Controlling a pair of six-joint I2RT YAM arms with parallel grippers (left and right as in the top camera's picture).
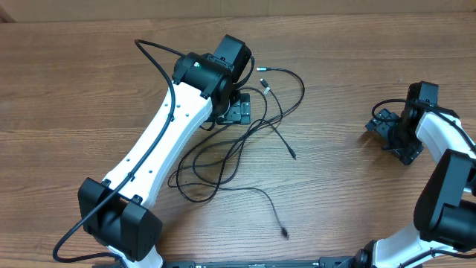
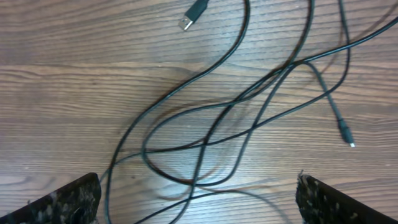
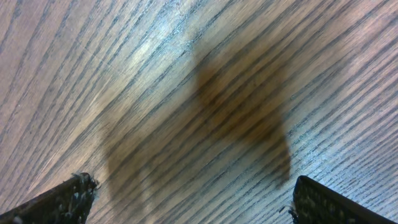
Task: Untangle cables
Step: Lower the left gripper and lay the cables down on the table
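Observation:
Several thin black cables (image 1: 236, 145) lie looped over one another on the wooden table (image 1: 357, 67) in the middle of the overhead view. Loose ends with plug tips reach out at the upper centre (image 1: 262, 70), the centre right (image 1: 293, 154) and the lower centre (image 1: 285, 233). My left gripper (image 1: 236, 112) hovers open over the tangle's upper part. In the left wrist view the crossing cables (image 2: 249, 127) fill the wood below the gripper (image 2: 199, 200), with nothing between the fingers (image 2: 62, 202). My right gripper (image 1: 393, 135) stands open far to the right, over bare wood (image 3: 199, 93).
The left arm's white link (image 1: 152, 160) stretches from the bottom left across the table. At the right edge the right arm (image 1: 446, 193) folds back. A silvery USB plug (image 2: 194, 14) and a small dark plug (image 2: 346, 133) lie apart from the tangle's core.

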